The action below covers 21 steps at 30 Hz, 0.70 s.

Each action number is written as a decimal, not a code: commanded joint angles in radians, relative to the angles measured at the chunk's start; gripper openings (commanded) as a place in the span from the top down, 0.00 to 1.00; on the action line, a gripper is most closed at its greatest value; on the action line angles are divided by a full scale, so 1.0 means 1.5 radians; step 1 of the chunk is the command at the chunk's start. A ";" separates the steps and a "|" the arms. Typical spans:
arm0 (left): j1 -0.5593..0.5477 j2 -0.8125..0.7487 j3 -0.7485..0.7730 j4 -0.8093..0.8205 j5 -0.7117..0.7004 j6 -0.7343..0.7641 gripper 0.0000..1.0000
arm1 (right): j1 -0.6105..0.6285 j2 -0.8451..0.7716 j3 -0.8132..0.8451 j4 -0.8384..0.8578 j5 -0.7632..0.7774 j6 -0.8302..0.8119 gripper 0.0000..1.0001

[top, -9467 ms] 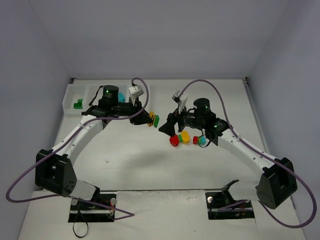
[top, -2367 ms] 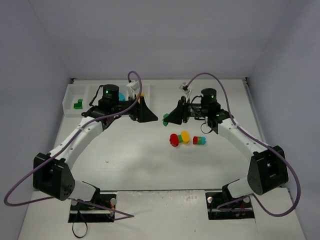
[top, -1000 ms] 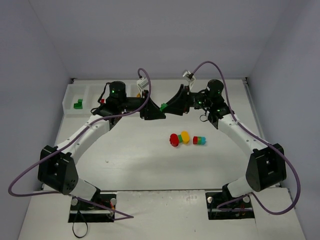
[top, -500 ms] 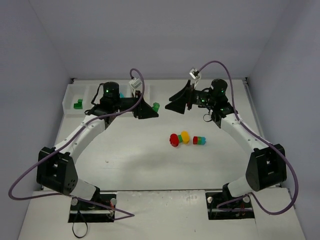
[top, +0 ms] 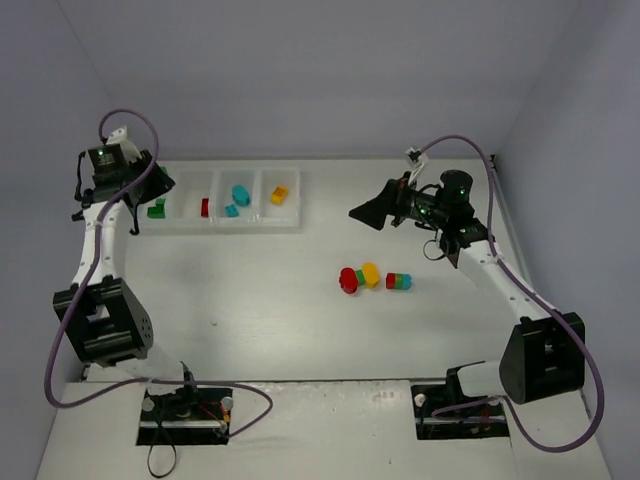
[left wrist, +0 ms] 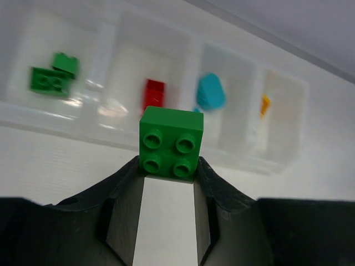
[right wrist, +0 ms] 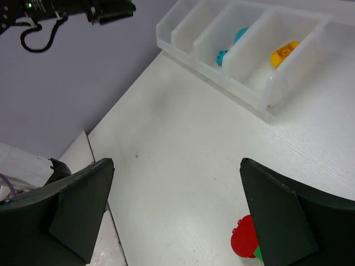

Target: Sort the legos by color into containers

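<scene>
Our left fingers pinch a green brick by its sides, at the green end of the tray. The right fingers gape empty, well apart from the tray. Let go too soon, the brick could clip a divider and drop into the red compartment next door; we hold it well above the tray. The white bench looks smooth, so strays would skid. Plain pale walls enclose it.

The left claw has swung from the centre to the far left end of the tray, now gripping the green brick that the right claw carried before. The right claw has drawn back rightward, spread and empty.
</scene>
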<state>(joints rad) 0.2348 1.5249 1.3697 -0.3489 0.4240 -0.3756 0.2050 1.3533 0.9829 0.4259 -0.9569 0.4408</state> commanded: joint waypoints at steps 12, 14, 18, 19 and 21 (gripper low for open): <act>0.056 0.342 0.419 -0.170 -0.210 0.064 0.68 | 0.004 -0.076 -0.047 -0.017 0.020 -0.047 0.07; 0.057 0.371 0.461 -0.189 -0.217 0.070 0.56 | 0.004 -0.075 -0.049 -0.022 0.020 -0.051 0.07; 0.057 0.394 0.482 -0.199 -0.211 0.077 0.44 | 0.004 -0.074 -0.049 -0.038 0.031 -0.064 0.07; 0.057 0.392 0.478 -0.192 -0.210 0.077 0.39 | 0.004 -0.073 -0.049 -0.043 0.034 -0.065 0.07; 0.056 0.387 0.470 -0.183 -0.206 0.074 0.37 | 0.004 -0.070 -0.049 -0.048 0.041 -0.067 0.07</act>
<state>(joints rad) 0.3149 2.1708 2.0327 -0.6319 0.1257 -0.2798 0.2054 1.2728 0.9062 0.3206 -0.9104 0.3641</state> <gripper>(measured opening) 0.624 0.930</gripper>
